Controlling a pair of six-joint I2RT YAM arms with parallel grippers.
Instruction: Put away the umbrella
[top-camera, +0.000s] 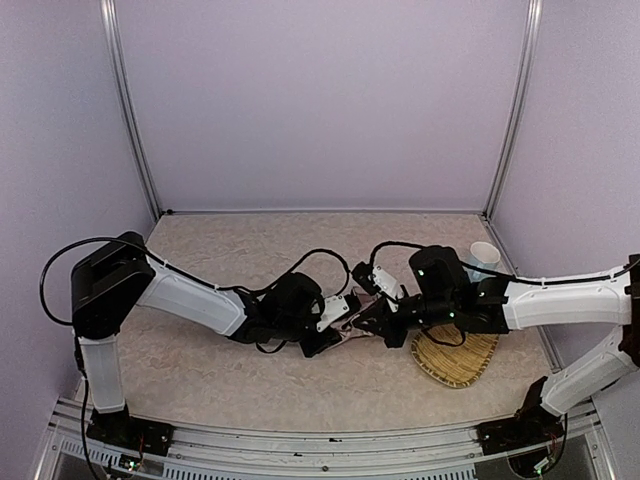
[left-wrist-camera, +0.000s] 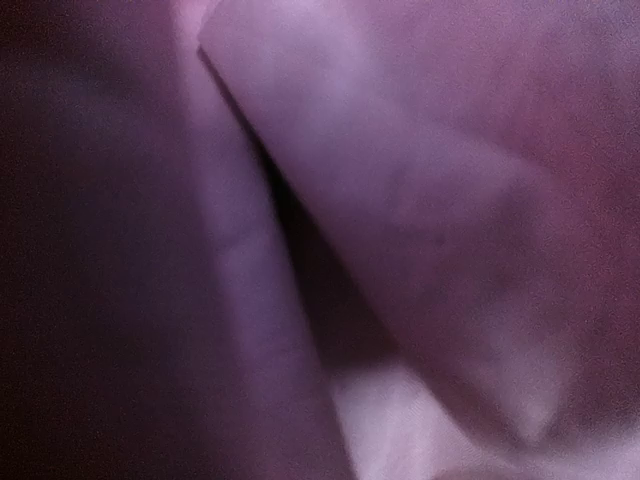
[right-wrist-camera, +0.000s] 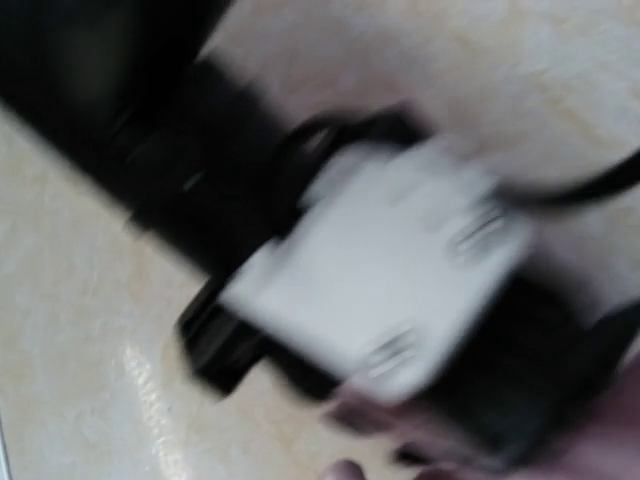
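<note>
The umbrella (top-camera: 352, 333) shows only as a small pale pink bundle on the table between the two grippers, mostly hidden by them. My left gripper (top-camera: 335, 340) is at its left end. Blurred pink fabric (left-wrist-camera: 430, 200) fills the left wrist view and hides the fingers, so it appears shut on the umbrella. My right gripper (top-camera: 368, 325) meets it from the right. The right wrist view is blurred. It shows pink fabric (right-wrist-camera: 600, 445) at the bottom right, and its fingers cannot be made out.
A woven straw tray (top-camera: 455, 357) lies on the table under the right arm. A pale cup (top-camera: 484, 254) stands at the back right. The left arm's white wrist box (right-wrist-camera: 390, 270) is close in front of the right wrist camera. Walls enclose the table.
</note>
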